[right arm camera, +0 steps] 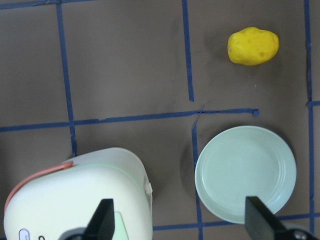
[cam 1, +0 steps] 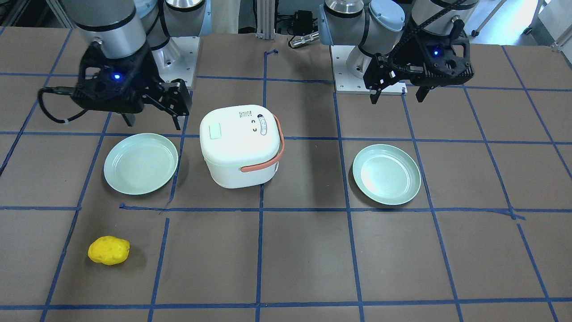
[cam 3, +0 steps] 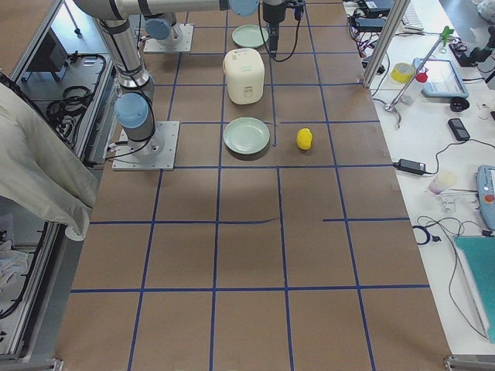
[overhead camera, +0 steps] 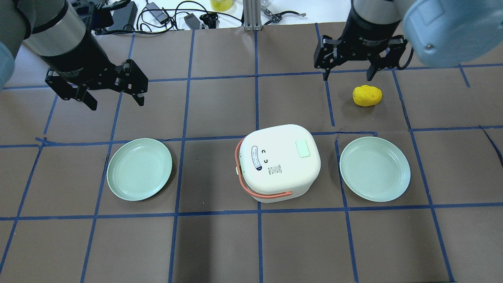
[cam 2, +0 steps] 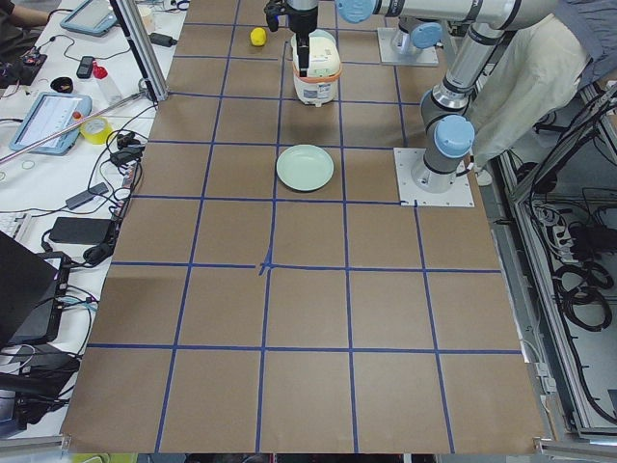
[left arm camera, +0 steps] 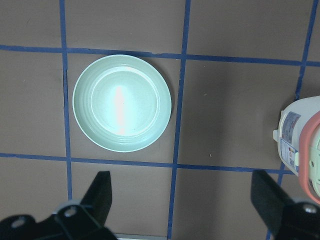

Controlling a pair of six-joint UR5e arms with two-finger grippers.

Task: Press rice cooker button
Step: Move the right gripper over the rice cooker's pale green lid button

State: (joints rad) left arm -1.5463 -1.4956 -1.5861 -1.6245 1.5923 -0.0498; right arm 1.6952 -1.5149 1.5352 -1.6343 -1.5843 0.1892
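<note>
The white rice cooker (cam 1: 241, 147) with an orange handle stands at mid-table, lid shut; it also shows in the overhead view (overhead camera: 279, 165). A pale green square button (overhead camera: 303, 149) sits on its lid (cam 1: 215, 131). My left gripper (overhead camera: 117, 104) is open and empty, hovering high beyond the left plate and away from the cooker (left arm camera: 305, 150). My right gripper (overhead camera: 347, 76) is open and empty, high above the area near the cooker (right arm camera: 80, 200). In the front-facing view the left gripper (cam 1: 397, 96) is on the right and the right gripper (cam 1: 152, 118) on the left.
Two pale green plates flank the cooker: one on my left (overhead camera: 139, 169), one on my right (overhead camera: 375, 169). A yellow potato (overhead camera: 367, 95) lies beyond the right plate. Cables and gear lie past the table's far edge.
</note>
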